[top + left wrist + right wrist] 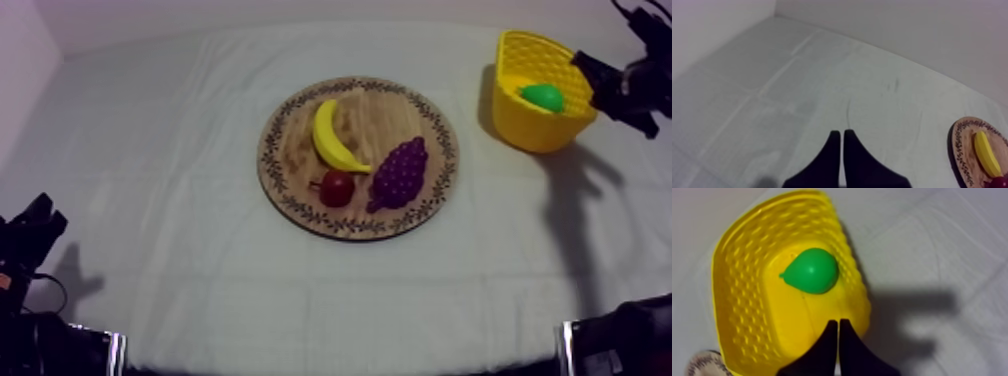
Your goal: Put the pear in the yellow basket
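The pear (543, 97) lies in the yellow basket (540, 132), which stands at the far right of the desk, well apart from the wooden board (290, 192). It is green and rests on the basket's bottom, close against one wall.

The right hand (586, 70) hangs at the basket's right edge, above its rim. From that arm's own camera, the right hand (838, 328) is clenched on nothing, its two black fingers pressed together into a narrow wedge. The tips are over the basket's (742, 305) wall. The pear (811, 270) sits just past those tips, clear of them and not touching, with its narrow end pointing to the left. The arm's shadow falls on the grey-white cloth (200, 110) beside the basket.

On the board lie a banana (332, 140), a bunch of grapes (400, 172) and a small red fruit (337, 187). The red fruit is just below the banana's lower end, left of the grapes.

The left hand (35, 225) sits low at the left side of the desk, far from the basket. Its own camera shows the left hand (839, 139) also clenched on nothing, fingers together, over bare cloth. The board's rim (958, 150) and the banana (986, 152) are off to one side.
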`<action>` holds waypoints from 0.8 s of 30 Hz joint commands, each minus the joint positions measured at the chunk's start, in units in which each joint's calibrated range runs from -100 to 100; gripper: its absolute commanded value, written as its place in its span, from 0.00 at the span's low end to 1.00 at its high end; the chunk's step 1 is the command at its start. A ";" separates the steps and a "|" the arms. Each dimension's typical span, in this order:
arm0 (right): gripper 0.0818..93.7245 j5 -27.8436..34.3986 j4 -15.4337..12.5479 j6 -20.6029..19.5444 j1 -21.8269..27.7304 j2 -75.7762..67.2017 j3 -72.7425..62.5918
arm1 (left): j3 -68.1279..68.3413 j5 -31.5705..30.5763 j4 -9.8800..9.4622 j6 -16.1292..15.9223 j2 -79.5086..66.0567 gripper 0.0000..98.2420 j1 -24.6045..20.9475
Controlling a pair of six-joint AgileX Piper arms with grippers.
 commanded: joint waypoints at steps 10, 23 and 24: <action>0.01 -15.20 -19.82 22.47 3.44 -25.40 24.80 | 0.04 0.04 0.00 0.00 -0.04 0.00 0.01; 0.01 -7.37 -42.57 46.68 2.69 -54.07 40.59 | 0.04 0.04 0.00 0.01 -0.04 0.00 0.01; 0.01 -5.95 -42.99 46.99 2.72 -55.93 40.90 | 0.04 0.04 0.00 -0.01 -0.04 0.00 0.01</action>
